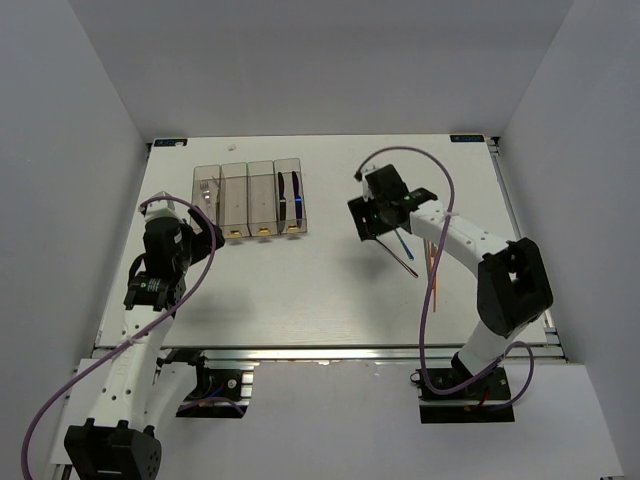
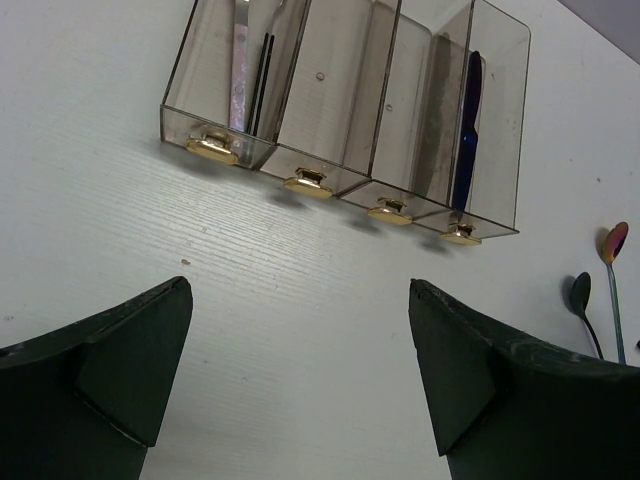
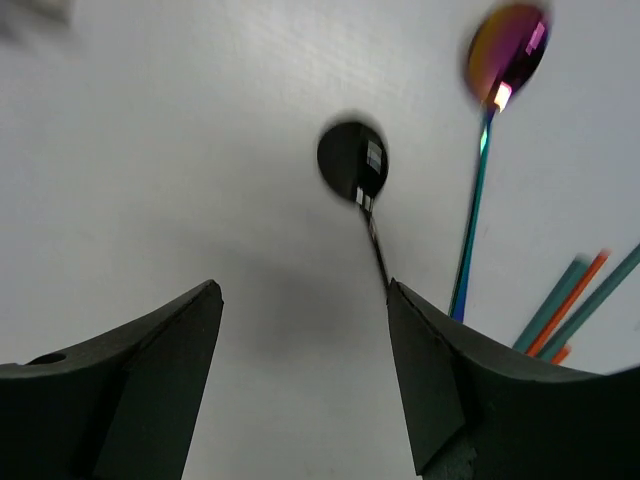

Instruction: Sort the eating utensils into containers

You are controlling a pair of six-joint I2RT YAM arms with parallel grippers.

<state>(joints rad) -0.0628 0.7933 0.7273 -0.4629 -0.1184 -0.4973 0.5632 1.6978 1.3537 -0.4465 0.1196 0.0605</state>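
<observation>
The four joined clear containers stand at the table's back left, gold tabs toward me, and also show in the left wrist view. The leftmost bin holds a silver fork. The rightmost holds a blue knife. My left gripper is open and empty over bare table just in front of the bins. My right gripper is open and empty, low over the table. Its right finger is above the handle of the dark spoon. The pink-bowled spoon and the orange and green chopsticks lie right of it.
The two spoons also show at the right edge of the left wrist view. The chopsticks lie on the table under my right arm. Grey walls enclose the table on three sides.
</observation>
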